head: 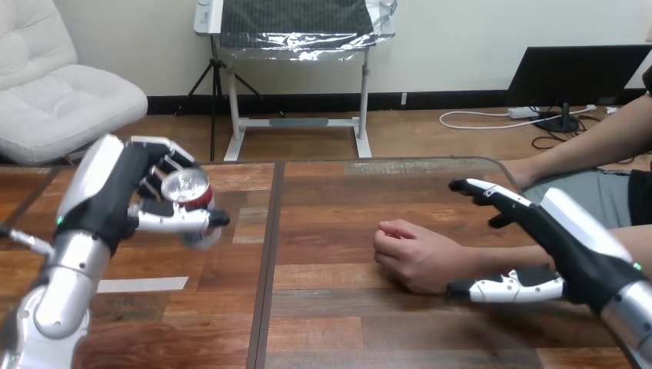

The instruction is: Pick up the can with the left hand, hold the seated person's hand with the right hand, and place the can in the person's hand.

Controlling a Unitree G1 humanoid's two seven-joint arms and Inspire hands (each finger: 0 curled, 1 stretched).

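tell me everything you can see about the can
The can is a drink can, metal by its look, with a shiny silver top and a red side showing just under the rim. It is tilted so that its top faces the camera. The left hand holds it at the view's left, fingers curled round its far side and the thumb across its near side, hiding most of the body. It seems lifted clear of the table, apart from the person's hand.
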